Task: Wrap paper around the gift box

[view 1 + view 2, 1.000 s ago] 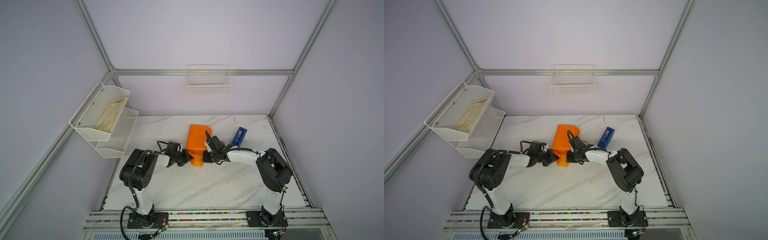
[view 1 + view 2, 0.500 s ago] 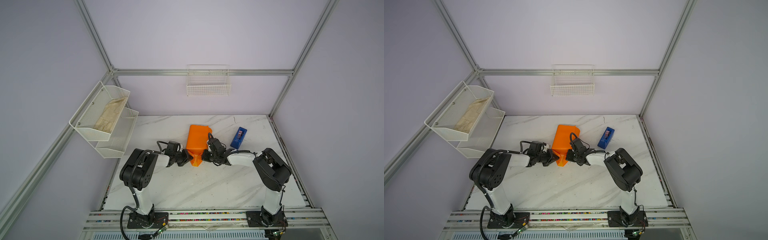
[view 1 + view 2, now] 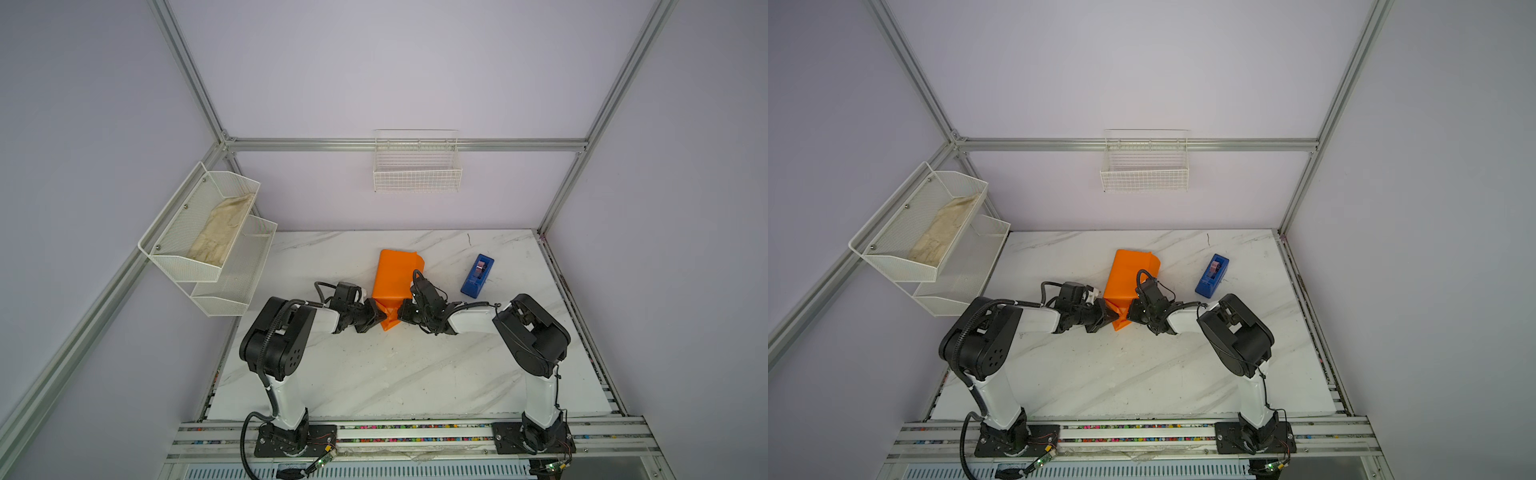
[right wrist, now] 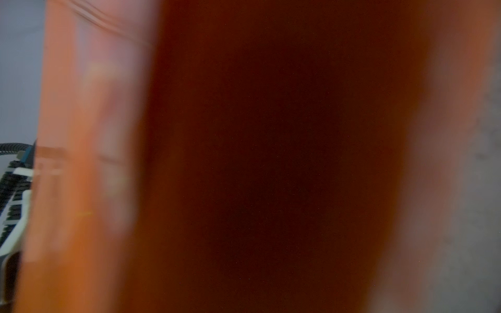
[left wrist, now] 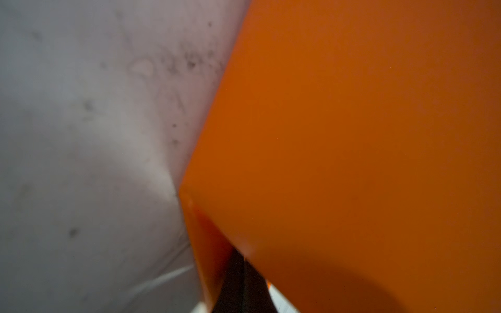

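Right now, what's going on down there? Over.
Left gripper and right gripper shut, at the near end of the paper. Paper folded into a parcel; box hidden. Tape dispenser off right, untouched.

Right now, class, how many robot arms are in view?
2. The left arm meets the paper from the left, the right arm from the right; none appears hidden.

Catalogue entry: paired arms. The left arm [image 3: 286,399] and right arm [image 3: 540,390] had white tubular links and bulky black joint housings. The left gripper [image 3: 380,319] and right gripper [image 3: 402,312] were black. A corrugated black cable [image 3: 266,370] ran along the left arm. The base plates [image 3: 291,442] were black, with thin red wires and small green circuit boards [image 3: 326,458].
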### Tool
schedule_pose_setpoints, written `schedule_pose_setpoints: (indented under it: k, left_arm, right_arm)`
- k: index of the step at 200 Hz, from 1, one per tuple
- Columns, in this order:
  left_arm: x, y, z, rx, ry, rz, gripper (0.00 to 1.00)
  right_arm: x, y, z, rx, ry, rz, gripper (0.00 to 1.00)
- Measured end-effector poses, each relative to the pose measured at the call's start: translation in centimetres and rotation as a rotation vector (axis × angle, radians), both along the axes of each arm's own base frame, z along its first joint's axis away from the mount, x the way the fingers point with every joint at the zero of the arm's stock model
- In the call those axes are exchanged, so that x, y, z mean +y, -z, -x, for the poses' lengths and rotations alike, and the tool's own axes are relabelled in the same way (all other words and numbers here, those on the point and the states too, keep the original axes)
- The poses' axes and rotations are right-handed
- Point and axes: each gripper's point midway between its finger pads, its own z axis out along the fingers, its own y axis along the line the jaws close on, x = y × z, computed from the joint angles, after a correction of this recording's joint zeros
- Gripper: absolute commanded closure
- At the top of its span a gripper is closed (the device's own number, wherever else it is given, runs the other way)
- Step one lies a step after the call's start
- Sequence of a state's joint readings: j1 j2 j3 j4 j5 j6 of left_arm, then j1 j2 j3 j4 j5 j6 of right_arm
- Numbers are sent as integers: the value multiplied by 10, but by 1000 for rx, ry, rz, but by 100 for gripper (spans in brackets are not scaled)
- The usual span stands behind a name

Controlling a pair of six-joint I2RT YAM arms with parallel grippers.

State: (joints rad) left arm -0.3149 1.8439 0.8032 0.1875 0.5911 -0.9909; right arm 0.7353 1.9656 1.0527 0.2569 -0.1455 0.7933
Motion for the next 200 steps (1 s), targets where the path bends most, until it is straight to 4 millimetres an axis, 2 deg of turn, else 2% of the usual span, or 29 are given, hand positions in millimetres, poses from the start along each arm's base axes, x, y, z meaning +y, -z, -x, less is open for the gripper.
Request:
schedule_pose_setpoints:
  k: [77,142,200]
  left_arm:
    - [-1,-3,-1,41,16,-31,94]
    - [-3,-12,-11,23,21,-41,94]
    - [-8,-2,-16,38,30,-45,94]
  right_arm:
    - [-1,4,4,1,4,-8,100]
    - [0,4,4,-1,2,-11,100]
    - [1,4,6,-1,-2,-11,100]
